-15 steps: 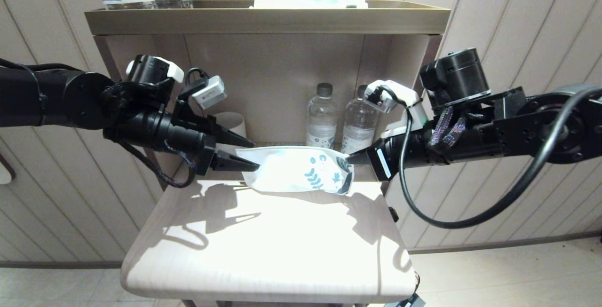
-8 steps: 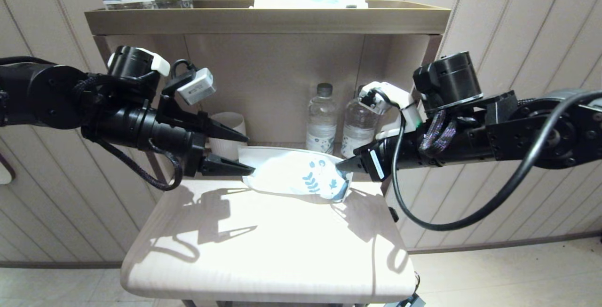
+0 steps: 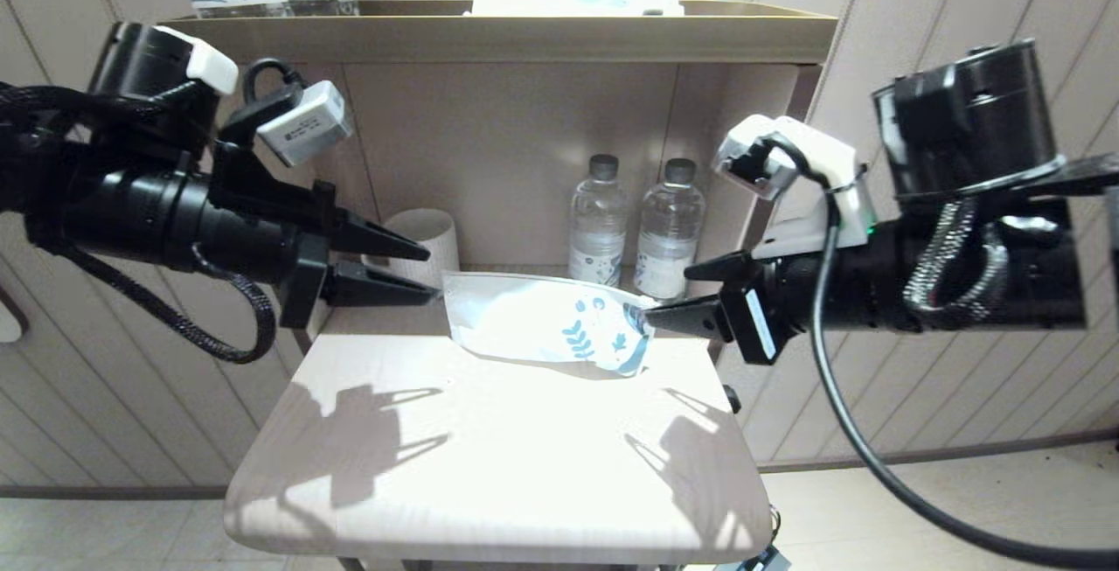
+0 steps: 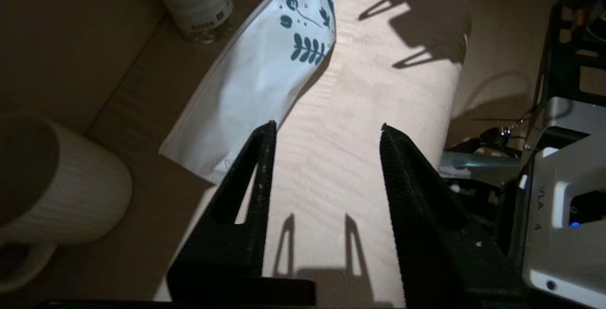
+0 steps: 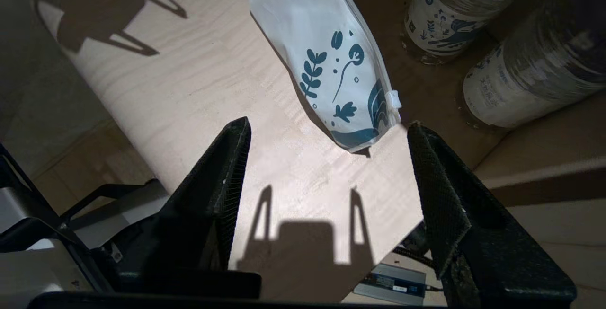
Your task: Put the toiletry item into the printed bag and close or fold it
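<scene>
The printed bag lies on the pale table top near its back edge, teal leaf prints toward the right end; it also shows as the printed bag and the printed bag. My left gripper hangs open just left of the bag's plain end, nothing between its fingers. My right gripper is open just right of the printed end, apart from it, its fingers empty. The toiletry stick does not show in any view.
Two water bottles stand in the shelf niche behind the bag, and a white ribbed cup sits to the left. A top shelf carries patterned bottles and a flat white pack. The table's front half holds only shadows.
Both grippers have pulled back from the bag's ends, left going left and up, right going right. The right gripper has opened and let go; the bag now rests flat on the table.
</scene>
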Tool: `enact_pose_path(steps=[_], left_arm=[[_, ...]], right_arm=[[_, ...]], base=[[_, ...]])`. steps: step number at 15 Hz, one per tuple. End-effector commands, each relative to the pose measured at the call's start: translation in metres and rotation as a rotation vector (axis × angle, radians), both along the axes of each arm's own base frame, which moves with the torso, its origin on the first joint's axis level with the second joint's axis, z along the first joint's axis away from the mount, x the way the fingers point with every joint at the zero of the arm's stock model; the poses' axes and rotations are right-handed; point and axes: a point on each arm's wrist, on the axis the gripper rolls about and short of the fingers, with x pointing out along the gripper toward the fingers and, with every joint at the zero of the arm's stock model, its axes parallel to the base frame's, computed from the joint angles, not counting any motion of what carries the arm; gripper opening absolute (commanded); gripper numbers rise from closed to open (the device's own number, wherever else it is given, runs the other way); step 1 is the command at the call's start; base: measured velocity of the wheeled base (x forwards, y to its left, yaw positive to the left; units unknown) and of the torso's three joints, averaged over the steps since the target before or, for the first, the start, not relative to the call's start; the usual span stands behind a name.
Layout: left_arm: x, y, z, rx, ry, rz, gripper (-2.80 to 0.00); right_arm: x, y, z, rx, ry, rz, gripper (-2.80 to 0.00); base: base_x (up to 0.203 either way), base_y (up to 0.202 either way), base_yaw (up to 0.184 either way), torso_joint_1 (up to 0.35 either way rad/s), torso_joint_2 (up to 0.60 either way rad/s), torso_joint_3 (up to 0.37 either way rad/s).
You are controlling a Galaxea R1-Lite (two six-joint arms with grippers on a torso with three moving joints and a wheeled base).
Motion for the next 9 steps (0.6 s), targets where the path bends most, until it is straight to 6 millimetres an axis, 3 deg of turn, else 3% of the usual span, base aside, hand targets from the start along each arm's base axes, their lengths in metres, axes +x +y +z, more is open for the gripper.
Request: enact_pose_path(steps=[1,5,8,9], left_arm=[[-0.045,0.013,0.028,-0.004,-0.065,0.029,-2.80],[-0.149,0.047,0.050,-0.064,-0.078,0.188,-2.80],[-0.233,0.076,0.040,-0.135,-0.137,0.356,-2.80],[-0.254,0.084,0.034,-0.159,-0.140,0.425,-2.80]], right_arm=[[-0.041,-0.021,0.026,0.052,-0.086,-0.003,0.00],[-0.125,-0.082,0.044,0.126,-0.146,-0.048,0.00],[-0.196,-0.135,0.032,0.159,-0.181,-0.131,0.00],[-0.216,-0.148,0.023,0.157,-0.183,-0.177,-2.80]], base=[[0.000,0.000,0.000,0.000,0.00,0.000],[0.000,0.000,0.000,0.000,0.00,0.000],[0.000,0.000,0.000,0.000,0.00,0.000],[0.000,0.000,0.000,0.000,0.00,0.000]])
